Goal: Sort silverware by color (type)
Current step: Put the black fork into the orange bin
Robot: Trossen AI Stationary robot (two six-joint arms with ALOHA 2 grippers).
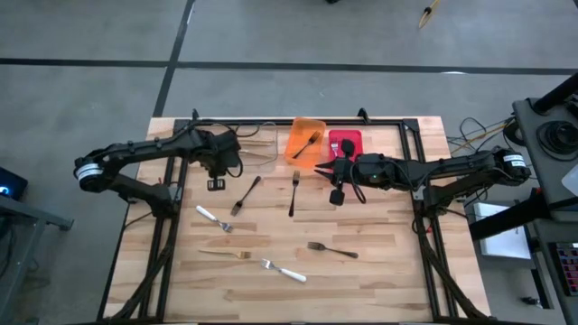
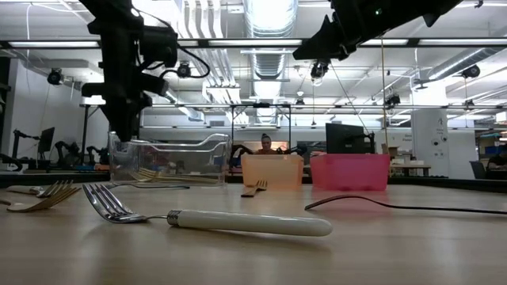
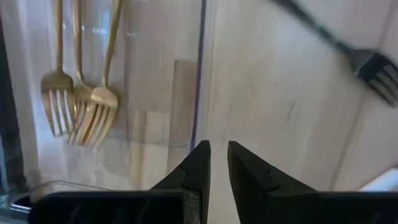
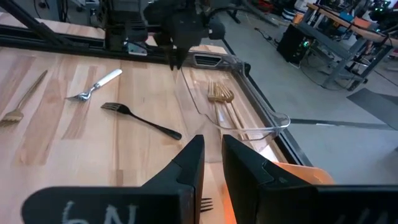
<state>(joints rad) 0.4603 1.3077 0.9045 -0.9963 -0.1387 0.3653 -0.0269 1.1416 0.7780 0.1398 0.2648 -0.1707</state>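
Note:
Several forks lie flat on the wooden table: a black one (image 1: 246, 194), a dark one (image 1: 294, 192), two white-handled ones (image 1: 214, 218) (image 1: 284, 271), a gold one (image 1: 230, 255) and another black one (image 1: 332, 249). Three gold forks (image 3: 81, 106) lie in the clear bin (image 1: 259, 149). A dark fork (image 1: 307, 143) lies in the orange bin (image 1: 293, 149), and a silver fork lies in the red bin (image 1: 354, 135). My left gripper (image 1: 217, 181) (image 3: 217, 155) hangs shut and empty just beside the clear bin's near-left wall. My right gripper (image 1: 336, 185) (image 4: 211, 155) hovers shut and empty just in front of the red bin.
The three bins stand in a row at the table's far edge, inside a black frame (image 1: 298, 121). The right wrist view shows the left arm (image 4: 177, 31) over the clear bin's corner. The near half of the table holds scattered forks with room between them.

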